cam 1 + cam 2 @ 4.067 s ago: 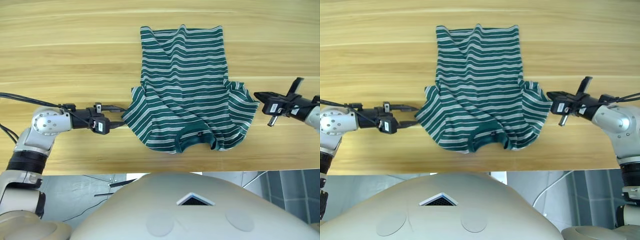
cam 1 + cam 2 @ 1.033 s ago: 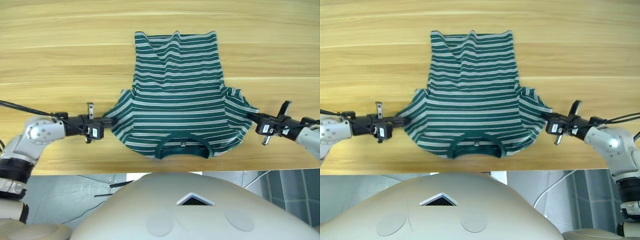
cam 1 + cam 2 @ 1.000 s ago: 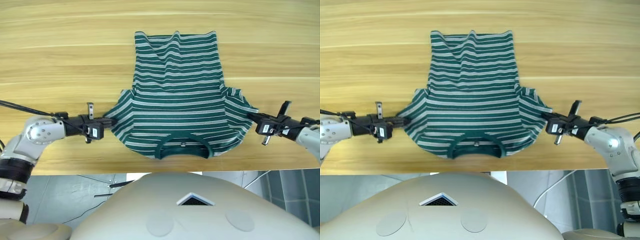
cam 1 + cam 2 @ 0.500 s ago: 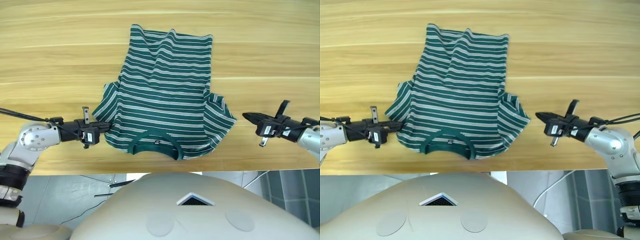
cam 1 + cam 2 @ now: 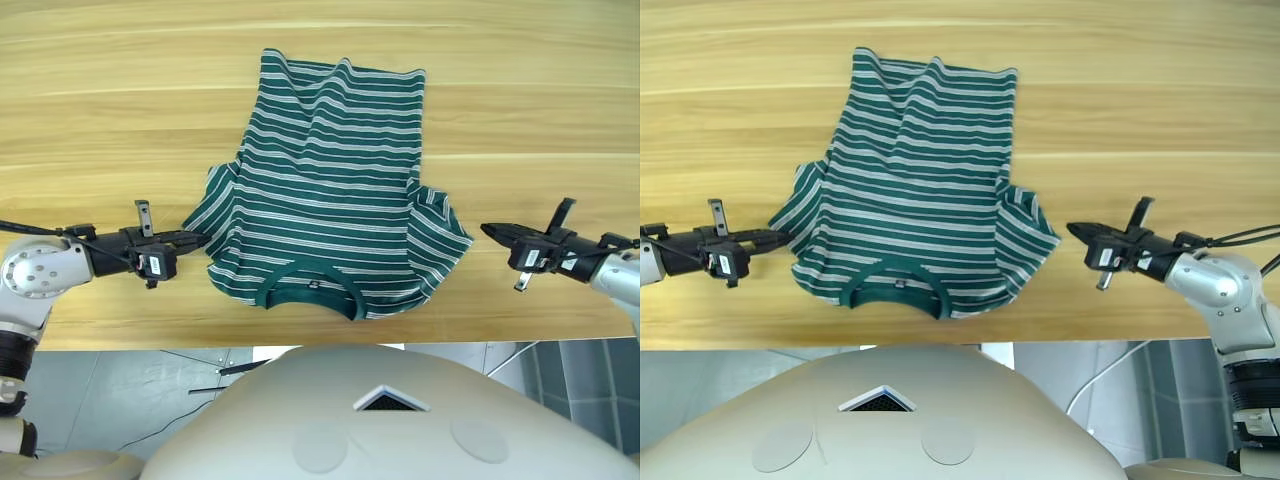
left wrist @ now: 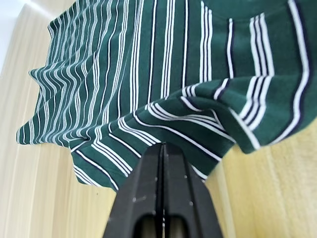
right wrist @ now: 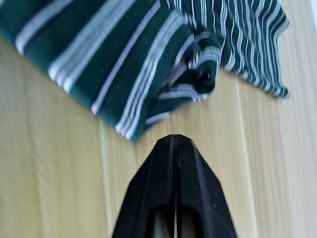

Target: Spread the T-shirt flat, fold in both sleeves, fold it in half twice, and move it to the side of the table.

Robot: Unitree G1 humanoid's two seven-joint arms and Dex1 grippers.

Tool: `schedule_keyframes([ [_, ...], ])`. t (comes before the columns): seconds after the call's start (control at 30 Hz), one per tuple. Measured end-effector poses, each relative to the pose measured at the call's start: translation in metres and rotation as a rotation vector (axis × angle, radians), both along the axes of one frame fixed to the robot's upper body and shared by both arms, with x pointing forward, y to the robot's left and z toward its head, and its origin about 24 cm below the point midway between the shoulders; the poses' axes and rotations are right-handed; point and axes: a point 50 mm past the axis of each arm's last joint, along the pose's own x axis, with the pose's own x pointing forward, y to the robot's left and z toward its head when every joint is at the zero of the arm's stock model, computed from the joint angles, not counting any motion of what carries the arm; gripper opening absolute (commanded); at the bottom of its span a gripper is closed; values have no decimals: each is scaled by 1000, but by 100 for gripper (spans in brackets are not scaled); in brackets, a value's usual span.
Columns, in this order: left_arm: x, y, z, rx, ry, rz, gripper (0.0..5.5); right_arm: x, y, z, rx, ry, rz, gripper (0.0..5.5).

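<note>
You have a wide wooden surface (image 5: 100, 120), and on it, between the two grippers, lies the T-shirt (image 5: 330, 180). It is dark green with thin white stripes running across. The body lies mostly spread, but it sits a little askew, and some soft ridges run through the cloth near the far hem. The collar (image 5: 312, 292) is the end nearer to the grippers, and the hem is the end farther from them.

Both sleeves are not flat. The left sleeve (image 5: 212, 215) points out toward the left gripper (image 5: 203, 237), and in the left wrist view its edge is folded under and wavy. The right sleeve (image 5: 440, 225) points out toward the right gripper, with a small curl at its edge.

The left gripper has its fingers pressed together, and the tips are right at the edge of the left sleeve. You cannot tell whether a bit of cloth is caught between them. The right gripper (image 5: 487, 229) also has its fingers pressed together. It holds nothing and is just beside the right sleeve, with a strip of bare surface between them.
</note>
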Motion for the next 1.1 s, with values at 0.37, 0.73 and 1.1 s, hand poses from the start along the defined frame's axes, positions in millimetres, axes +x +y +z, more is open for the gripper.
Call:
schedule_keyframes([
  [0.37, 5, -4, -6, 4, -23, 5, 1, -12, 39, -15, 90, 121, 173, 0],
  [0.73, 6, -8, -6, -11, -34, -2, 1, 2, 24, -31, 0, 83, 70, 0],
  [1.1, 8, -11, -4, -13, -40, -5, 1, -11, -1, -13, -12, 79, 11, 0],
])
